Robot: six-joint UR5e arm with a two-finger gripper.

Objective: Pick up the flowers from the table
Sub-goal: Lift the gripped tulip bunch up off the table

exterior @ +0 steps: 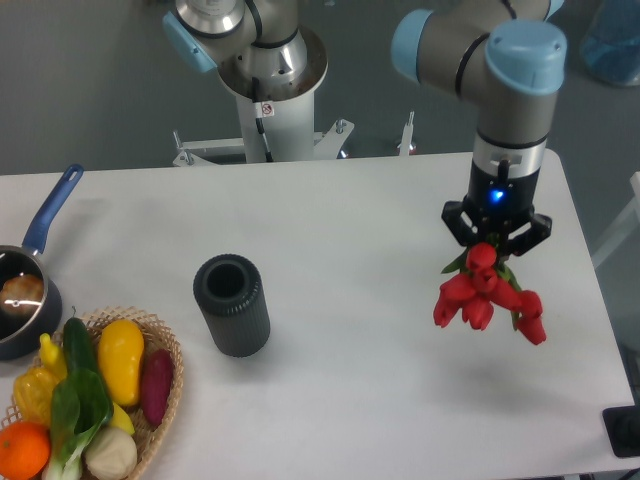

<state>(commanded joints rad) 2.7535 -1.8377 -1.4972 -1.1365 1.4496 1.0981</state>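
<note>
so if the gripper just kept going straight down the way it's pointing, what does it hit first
The gripper points down at the table, jaws shut on the flowers. Going straight down, the hanging red buds would likely meet the bare white tabletop first; nothing else shows beneath, though depth from this one view is uncertain.

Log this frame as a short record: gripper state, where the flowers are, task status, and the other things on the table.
gripper: gripper shut on the flowers, pointing down
flowers: flowers hang bud-down from the fingers, off the table, a faint shadow under them
task status: flowers appear picked up
other items: black cylinder left of centre; wicker basket of vegetables at front left; blue-handled pan at left edge
</note>
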